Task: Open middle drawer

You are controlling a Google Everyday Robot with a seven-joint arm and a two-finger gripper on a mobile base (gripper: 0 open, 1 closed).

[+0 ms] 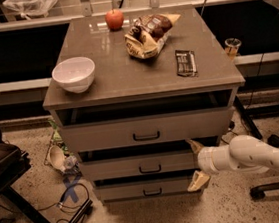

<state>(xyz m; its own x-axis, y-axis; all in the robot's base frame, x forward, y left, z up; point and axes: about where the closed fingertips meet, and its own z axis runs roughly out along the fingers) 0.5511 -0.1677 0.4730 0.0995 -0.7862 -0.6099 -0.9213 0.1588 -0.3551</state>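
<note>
The grey-beige cabinet (126, 85) has three drawers stacked in its front. The middle drawer (116, 168) has a plain flat front and a small black bar handle (150, 169) at its centre. It sits about flush with the drawer below. My gripper (195, 162) reaches in from the right on a white arm. It is open, with one tan finger (194, 145) at the drawer's upper right corner and the other finger (197, 180) below, by the bottom drawer. The gripper is well right of the handle.
The top drawer (146, 130) and bottom drawer (148, 188) carry like handles. On the cabinet top stand a white bowl (74, 74), an apple (114, 19), a chip bag (148, 34) and a dark snack bar (186, 62). Chair parts (4, 164) and cables (68, 192) lie at left.
</note>
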